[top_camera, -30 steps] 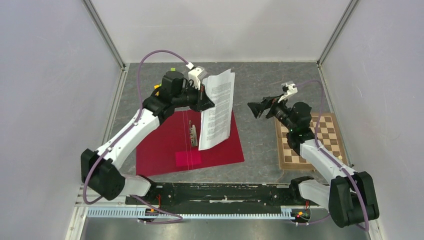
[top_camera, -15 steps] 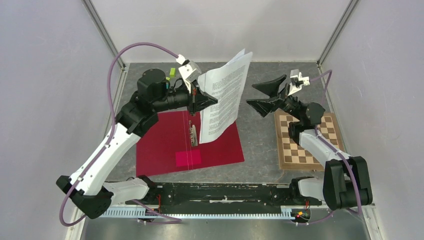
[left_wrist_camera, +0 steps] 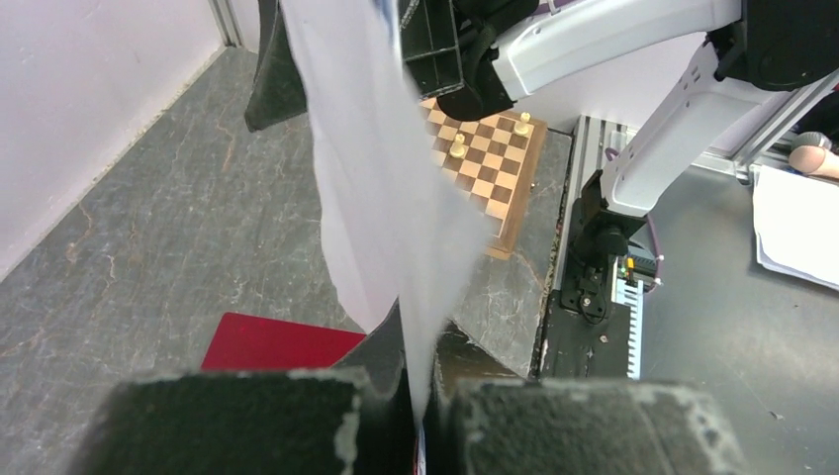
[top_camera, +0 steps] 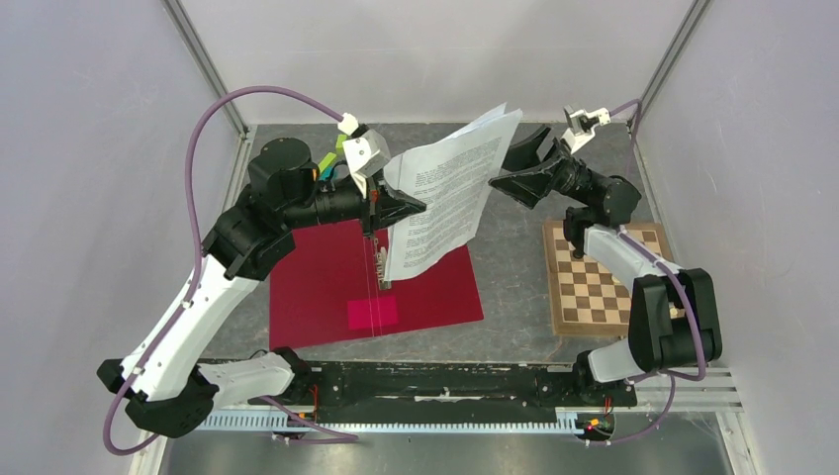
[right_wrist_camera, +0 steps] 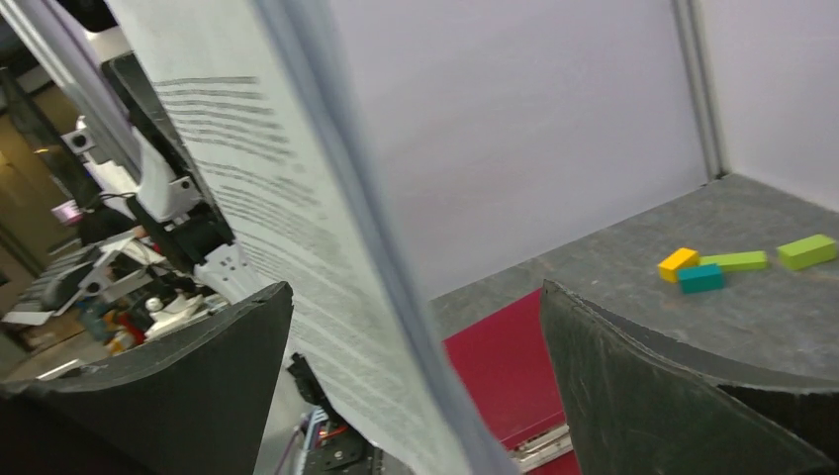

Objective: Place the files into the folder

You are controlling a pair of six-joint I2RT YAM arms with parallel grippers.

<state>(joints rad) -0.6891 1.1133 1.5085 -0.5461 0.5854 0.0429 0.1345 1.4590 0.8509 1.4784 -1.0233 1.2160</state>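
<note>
Your left gripper is clamped on the files, a thin stack of white printed sheets, pinching one long edge about midway along. The stack is lifted off the bench and hangs tilted. In the overhead view its long axis runs diagonally. The low end hangs over the folder, close to the silvery clip at the spine. The high end points toward the far right corner. The printed face is turned upward and toward the near right.

Your right gripper is raised at the high end of the files, jaws spread wide apart. In the right wrist view the edge of the sheets passes between its two fingers. You cannot tell whether either finger touches the paper.

The folder is red and lies open and flat on the bench, left of centre. Its spine runs near to far, and a pink patch sits near its front edge.

The bench is dark grey with a mottled, stone-like surface. A brown chessboard lies at the right, well apart from the folder, with two pale pieces standing on it. Small green, yellow and teal blocks sit on the far left of the bench. Plain pale walls close the bench in on three sides, with metal posts in the far corners.
</note>
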